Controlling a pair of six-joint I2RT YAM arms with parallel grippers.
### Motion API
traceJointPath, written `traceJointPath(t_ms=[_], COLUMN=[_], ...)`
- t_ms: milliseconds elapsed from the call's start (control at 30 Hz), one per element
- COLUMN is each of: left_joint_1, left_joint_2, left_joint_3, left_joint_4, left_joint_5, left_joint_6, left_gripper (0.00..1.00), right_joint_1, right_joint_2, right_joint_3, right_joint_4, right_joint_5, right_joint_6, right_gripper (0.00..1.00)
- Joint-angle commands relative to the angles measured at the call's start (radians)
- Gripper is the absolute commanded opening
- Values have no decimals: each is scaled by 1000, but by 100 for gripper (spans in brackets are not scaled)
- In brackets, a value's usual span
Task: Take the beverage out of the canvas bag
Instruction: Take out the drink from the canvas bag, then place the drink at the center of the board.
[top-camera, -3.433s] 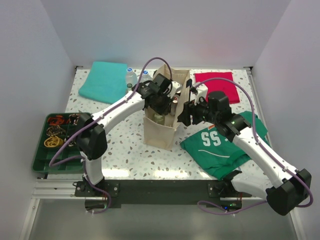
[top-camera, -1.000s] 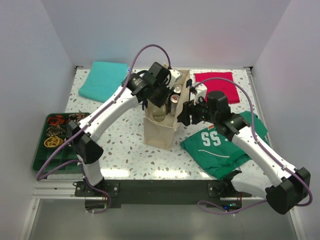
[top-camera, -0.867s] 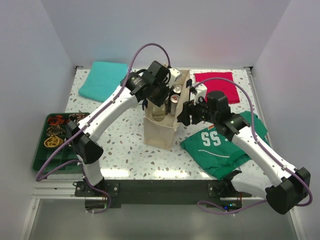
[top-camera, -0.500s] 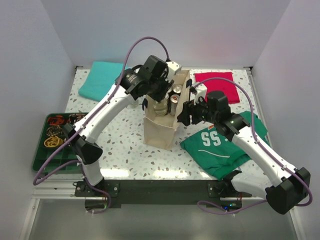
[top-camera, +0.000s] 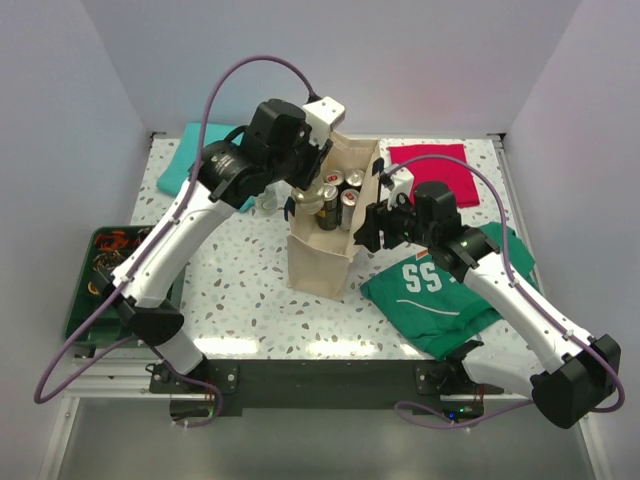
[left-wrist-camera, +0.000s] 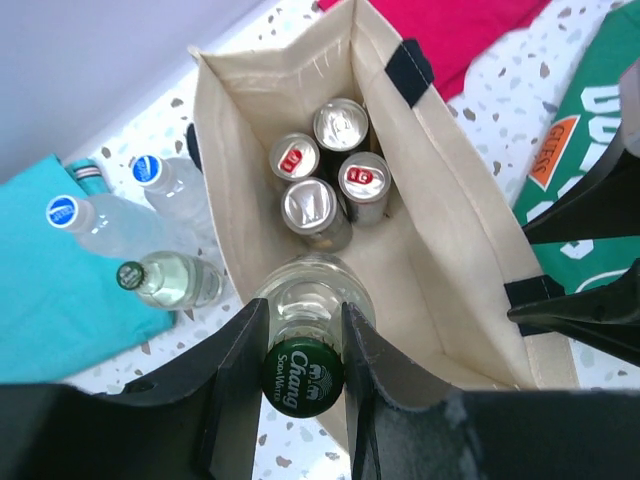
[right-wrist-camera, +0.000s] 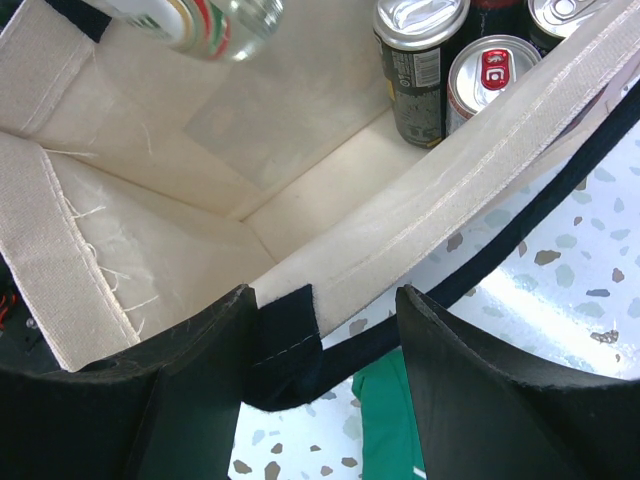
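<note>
The canvas bag (top-camera: 320, 265) stands upright mid-table, beige with navy straps. My left gripper (left-wrist-camera: 300, 310) is shut on the neck of a clear glass soda-water bottle with a green cap (left-wrist-camera: 303, 375). The bottle hangs over the bag's near end, and its base (right-wrist-camera: 200, 20) is level with the bag's rim. Several cans (left-wrist-camera: 320, 205) stand inside the bag at its far end. My right gripper (right-wrist-camera: 322, 300) is open and straddles the bag's right rim (right-wrist-camera: 430, 220). One of its fingers rests against a navy strap patch (right-wrist-camera: 285, 335).
Three plastic and glass water bottles (left-wrist-camera: 150, 280) stand on the table left of the bag, by a teal cloth (top-camera: 200, 165). A red cloth (top-camera: 435, 170) lies at the back right, a green jersey (top-camera: 440, 290) on the right, and a green parts tray (top-camera: 95, 290) at the left edge.
My left arm has risen and swung back, drawing the glass bottle up from inside the bag to rim height. My right arm and the bag have stayed put.
</note>
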Motion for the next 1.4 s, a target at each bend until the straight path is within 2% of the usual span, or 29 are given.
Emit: traceJointPath(t_ms=[0, 300, 567, 733, 1033, 1200, 1367], left_joint_1=[-4, -4, -4, -4, 0, 77, 155], left_joint_2=[-93, -116, -187, -247, -255, -228, -238], left_joint_3=[42, 45, -34, -103, -168, -227, -338], left_joint_4=[203, 269, 384, 467, 495, 486, 562], left_joint_5=[-61, -134, -269, -300, -387, -309, -205], left_joint_6=[43, 60, 85, 83, 73, 22, -16], left_gripper=[0, 0, 0, 0, 0, 0, 0], right_joint_1=[4, 4, 3, 4, 3, 3, 4], right_joint_2=[3, 5, 3, 5, 0, -2, -6], right_joint_3=[9, 9, 7, 6, 7, 7, 6], right_joint_4=[35, 34, 32, 33, 32, 29, 21], right_joint_5=[-11, -13, -11, -13, -16, -19, -16], right_joint_6=[6, 6, 5, 6, 6, 6, 6], right_gripper=[62, 62, 62, 62, 62, 62, 62])
